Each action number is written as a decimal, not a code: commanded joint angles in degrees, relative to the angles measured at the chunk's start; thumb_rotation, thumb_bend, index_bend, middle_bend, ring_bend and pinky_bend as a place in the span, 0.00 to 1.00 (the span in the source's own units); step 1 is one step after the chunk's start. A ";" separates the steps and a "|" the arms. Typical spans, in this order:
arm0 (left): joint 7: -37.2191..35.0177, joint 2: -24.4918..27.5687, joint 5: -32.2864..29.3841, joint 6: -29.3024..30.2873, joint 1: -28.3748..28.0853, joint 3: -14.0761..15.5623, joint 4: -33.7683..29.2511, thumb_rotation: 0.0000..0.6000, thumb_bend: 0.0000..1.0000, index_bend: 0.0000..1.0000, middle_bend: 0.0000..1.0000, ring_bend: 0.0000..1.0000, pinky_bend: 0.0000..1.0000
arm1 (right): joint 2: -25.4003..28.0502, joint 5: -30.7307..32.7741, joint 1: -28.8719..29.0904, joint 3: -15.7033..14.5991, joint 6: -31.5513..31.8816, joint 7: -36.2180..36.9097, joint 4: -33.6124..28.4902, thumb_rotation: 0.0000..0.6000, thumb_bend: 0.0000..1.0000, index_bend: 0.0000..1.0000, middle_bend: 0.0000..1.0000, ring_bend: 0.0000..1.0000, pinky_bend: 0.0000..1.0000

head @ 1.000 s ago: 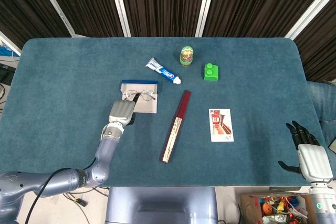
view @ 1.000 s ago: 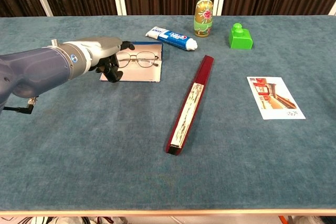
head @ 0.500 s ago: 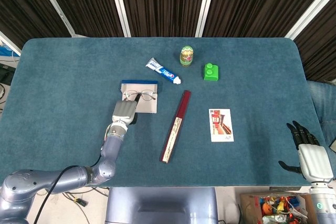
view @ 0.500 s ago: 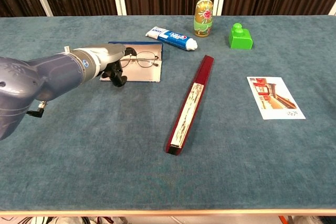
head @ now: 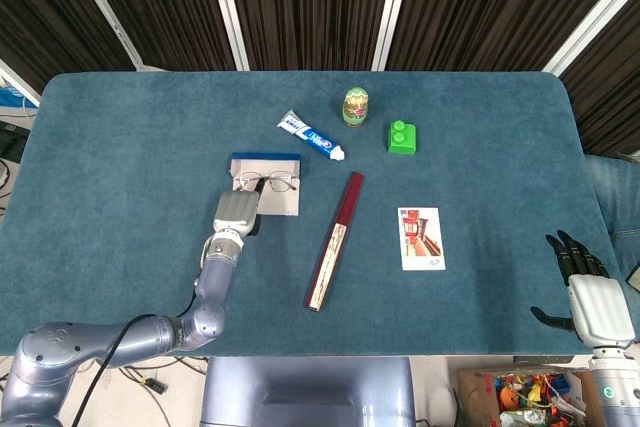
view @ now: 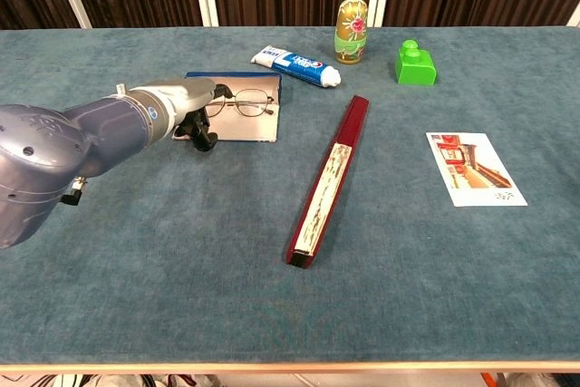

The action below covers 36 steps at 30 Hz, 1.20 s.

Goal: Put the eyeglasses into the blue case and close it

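The eyeglasses (head: 268, 182) (view: 240, 102) lie folded on the grey inside of the open blue case (head: 280, 202) (view: 245, 124), left of the table's middle. My left hand (head: 235, 213) (view: 177, 101) rests over the case's left edge. A dark fingertip reaches the bridge of the glasses, and another finger (view: 205, 139) points down at the case's near left corner. The fingers are apart and nothing is lifted. My right hand (head: 588, 299) hangs off the table's near right corner with its fingers spread, holding nothing; only the head view shows it.
A long dark red box (head: 334, 241) (view: 330, 178) lies diagonally just right of the case. Behind it are a toothpaste tube (head: 312, 135) (view: 297, 64), a nesting doll (head: 355, 106) (view: 352, 30) and a green block (head: 402, 137) (view: 415, 63). A picture card (head: 421, 238) (view: 475, 168) lies to the right.
My left forearm has swung in toward the table's middle while the hand has stayed at the case's left edge. The eyeglasses, the case and the right hand have not moved.
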 commanded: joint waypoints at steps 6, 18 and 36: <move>-0.46 -0.34 -0.08 -0.53 -0.22 0.34 0.73 1.00 0.53 0.00 0.74 0.81 0.84 | -0.03 0.06 -0.01 0.00 0.00 -0.07 0.02 1.00 0.05 0.04 0.00 0.09 0.18; -1.09 -1.26 -0.04 -0.70 -0.71 0.37 2.68 1.00 0.53 0.00 0.73 0.81 0.84 | 0.01 0.13 0.00 -0.01 -0.10 0.01 -0.02 1.00 0.05 0.04 0.00 0.09 0.18; -0.63 -2.64 -0.09 -0.57 -1.79 -0.26 5.88 1.00 0.53 0.00 0.73 0.81 0.84 | 0.15 0.87 0.04 0.03 -0.57 -0.45 -0.34 1.00 0.05 0.04 0.00 0.09 0.18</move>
